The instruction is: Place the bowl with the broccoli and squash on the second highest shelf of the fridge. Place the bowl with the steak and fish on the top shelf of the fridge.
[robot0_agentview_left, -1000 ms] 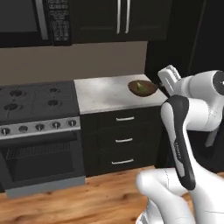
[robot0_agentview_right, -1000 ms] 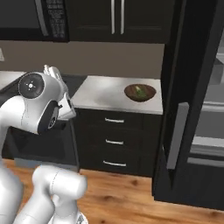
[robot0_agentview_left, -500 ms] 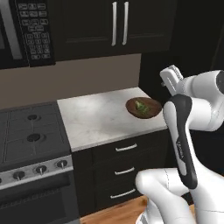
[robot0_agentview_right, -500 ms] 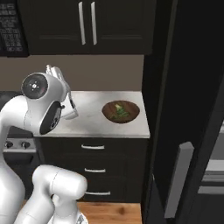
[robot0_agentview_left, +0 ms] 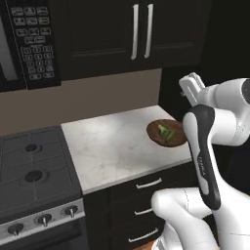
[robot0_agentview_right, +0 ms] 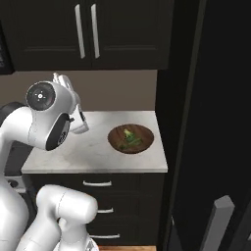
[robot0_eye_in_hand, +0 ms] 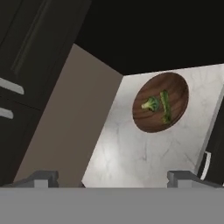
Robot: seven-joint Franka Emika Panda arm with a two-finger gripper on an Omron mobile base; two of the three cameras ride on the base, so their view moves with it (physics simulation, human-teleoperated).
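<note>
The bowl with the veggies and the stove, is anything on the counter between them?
No. In the left base view the white marble counter is bare between the wooden bowl and the stove.

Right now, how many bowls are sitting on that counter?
1: a brown wooden bowl with broccoli and a green squash strip, on the white marble counter near its fridge-side end. Another may be out of view.

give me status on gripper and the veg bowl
Gripper open, empty, in front of counter. Bowl with broccoli and squash on counter, near fridge side, untouched. Nothing between gripper and bowl.
</note>
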